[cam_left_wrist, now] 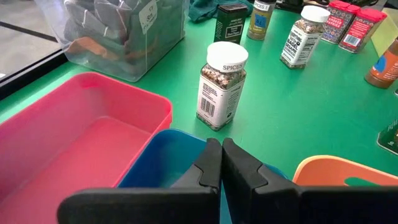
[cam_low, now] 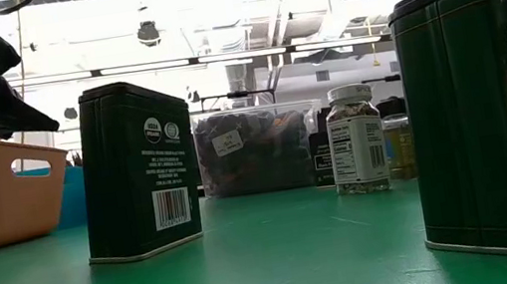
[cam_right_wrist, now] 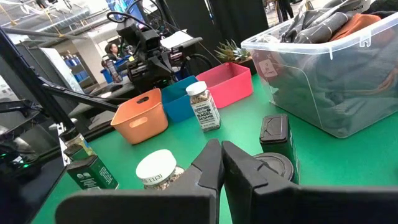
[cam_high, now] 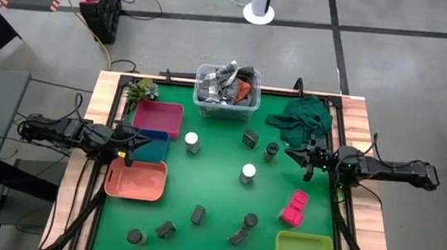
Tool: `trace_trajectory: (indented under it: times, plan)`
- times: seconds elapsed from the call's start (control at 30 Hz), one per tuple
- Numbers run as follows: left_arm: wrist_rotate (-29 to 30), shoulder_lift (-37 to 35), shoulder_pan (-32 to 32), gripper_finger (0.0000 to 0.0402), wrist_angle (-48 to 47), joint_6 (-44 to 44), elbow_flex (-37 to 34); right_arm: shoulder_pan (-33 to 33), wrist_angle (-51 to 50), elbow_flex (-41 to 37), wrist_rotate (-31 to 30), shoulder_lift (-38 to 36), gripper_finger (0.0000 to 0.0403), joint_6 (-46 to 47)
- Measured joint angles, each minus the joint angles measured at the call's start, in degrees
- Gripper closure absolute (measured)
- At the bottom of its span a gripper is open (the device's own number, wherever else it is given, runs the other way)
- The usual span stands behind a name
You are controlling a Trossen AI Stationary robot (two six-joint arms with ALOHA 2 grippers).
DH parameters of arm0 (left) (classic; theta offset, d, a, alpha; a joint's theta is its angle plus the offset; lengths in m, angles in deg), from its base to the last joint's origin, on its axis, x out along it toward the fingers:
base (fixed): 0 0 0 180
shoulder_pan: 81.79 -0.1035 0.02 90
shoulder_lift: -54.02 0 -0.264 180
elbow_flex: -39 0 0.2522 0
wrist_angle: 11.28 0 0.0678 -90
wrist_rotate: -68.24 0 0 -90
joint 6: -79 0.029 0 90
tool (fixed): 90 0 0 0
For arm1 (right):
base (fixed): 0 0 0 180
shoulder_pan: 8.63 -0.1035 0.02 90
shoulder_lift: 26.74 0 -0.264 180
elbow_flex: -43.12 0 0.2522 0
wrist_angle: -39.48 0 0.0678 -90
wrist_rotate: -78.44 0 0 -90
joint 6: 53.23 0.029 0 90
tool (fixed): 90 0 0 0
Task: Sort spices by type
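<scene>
Your left gripper [cam_left_wrist: 221, 163], fingers pressed together holding nothing, hangs over the bare blue tray [cam_left_wrist: 163, 160]; just ahead stands a white-topped spice jar [cam_left_wrist: 222, 85] of speckled mix.

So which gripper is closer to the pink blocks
Right. The right gripper hangs nearer the pink blocks on the table's right side; the left gripper is across the table, over the blue tray.

The low view's right-hand green tin [cam_low: 475, 109] is wholly inside the frame.
</scene>
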Motion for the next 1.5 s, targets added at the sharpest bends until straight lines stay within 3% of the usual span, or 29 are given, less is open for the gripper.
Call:
trace_trajectory:
  times: [0.27,0.5,0.93,1.17,1.3,1.4,1.5]
  plan:
    - [2.03,0.0,0.02,0.0397,0.68,2.46,-0.02,0.01,0.0,0.0,0.0,-0.01,0.0361,-0.01]
    - [17.52,-0.02,0.0,0.0397,2.46,1.73,-0.01,0.0,-0.01,0.0,-0.02,-0.02,0.0361,-0.01]
    - [18.27,0.0,0.02,0.0397,5.96,-1.79,-0.02,0.02,0.42,0.0,-0.04,0.0,0.0361,0.71]
    - [20.25,-0.02,0.02,0.0397,21.76,-1.12,-0.02,2.11,14.22,-0.11,-1.57,-0.02,0.0361,15.18]
    - [20.25,-0.02,0.02,0.0397,24.23,-0.14,-0.02,4.79,20.55,-0.02,-1.63,-0.02,0.0361,18.63]
    - [21.59,0.02,0.02,0.0397,26.83,-2.76,-0.02,6.79,23.7,-0.02,-1.63,-0.02,0.0361,21.5]
    - [21.71,-0.02,0.02,0.0397,30.38,-10.87,-0.02,8.62,23.03,0.54,-1.63,0.03,0.0361,23.88]
